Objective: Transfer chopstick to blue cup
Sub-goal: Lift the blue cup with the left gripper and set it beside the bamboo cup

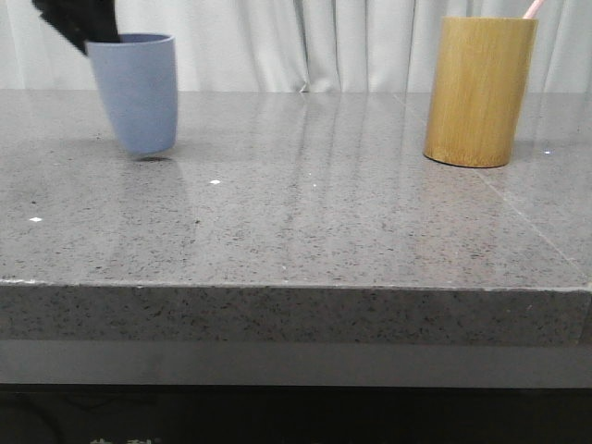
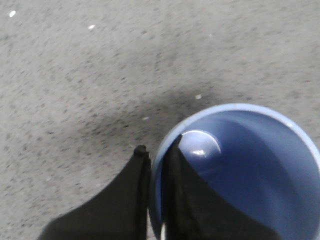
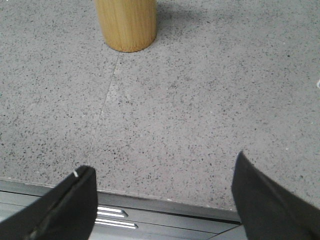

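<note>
The blue cup (image 1: pixel 139 91) hangs slightly tilted just above the table at the far left. My left gripper (image 1: pixel 88 39) is shut on its rim from above, one finger inside and one outside. In the left wrist view the cup (image 2: pixel 250 165) is empty inside, with my left gripper (image 2: pixel 157 150) pinching its wall. A slim pink chopstick end (image 1: pixel 532 9) sticks out of the yellow-brown bamboo holder (image 1: pixel 479 91) at the far right. My right gripper (image 3: pixel 162 172) is open and empty above the table's front edge, the holder's base (image 3: pixel 126 24) ahead of it.
The grey speckled stone table (image 1: pixel 305 213) has a seam line near the holder. A white curtain (image 1: pixel 305 42) hangs behind the table. A dark metal rail (image 3: pixel 165 212) runs below the front edge.
</note>
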